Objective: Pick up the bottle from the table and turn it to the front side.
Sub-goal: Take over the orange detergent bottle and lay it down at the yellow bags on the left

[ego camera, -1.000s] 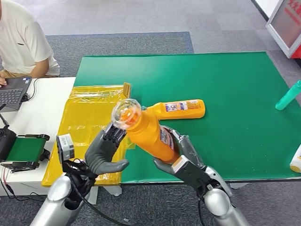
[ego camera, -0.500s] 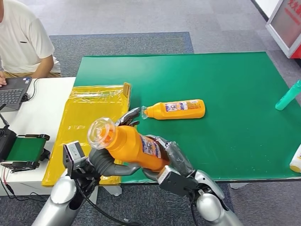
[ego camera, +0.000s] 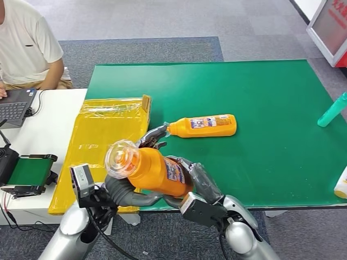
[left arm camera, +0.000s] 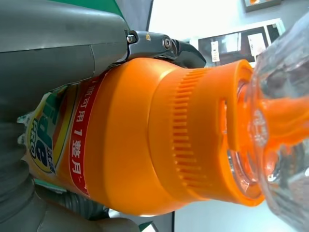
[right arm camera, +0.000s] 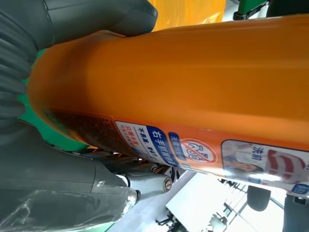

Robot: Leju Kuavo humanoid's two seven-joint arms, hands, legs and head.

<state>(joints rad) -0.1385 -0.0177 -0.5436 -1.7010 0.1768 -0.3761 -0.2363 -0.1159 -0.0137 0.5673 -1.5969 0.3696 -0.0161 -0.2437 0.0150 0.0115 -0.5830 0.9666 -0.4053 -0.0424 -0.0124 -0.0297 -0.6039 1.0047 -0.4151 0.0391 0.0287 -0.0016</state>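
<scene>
Looking down from the head camera, you see your right hand holding the orange bottle (ego camera: 157, 171), and your left closing around it, above the near edge of the green bench (ego camera: 265, 97). Your left hand (ego camera: 130, 187) cups it from beneath near the neck, its fingers (ego camera: 153, 135) still stretched out beyond the far side, so the clear cap (ego camera: 121, 159) sticks out past them toward the yellow bag (ego camera: 102, 135). Your right hand (ego camera: 196, 187) grips the base end, its fingers (ego camera: 204, 181) wrapped round the body. The bottle is tilted, neck end higher, label partly showing between the two hands. Beyond the left fingers, just apart, a second orange bottle (ego camera: 202, 125) lies flat on the bench.
</scene>
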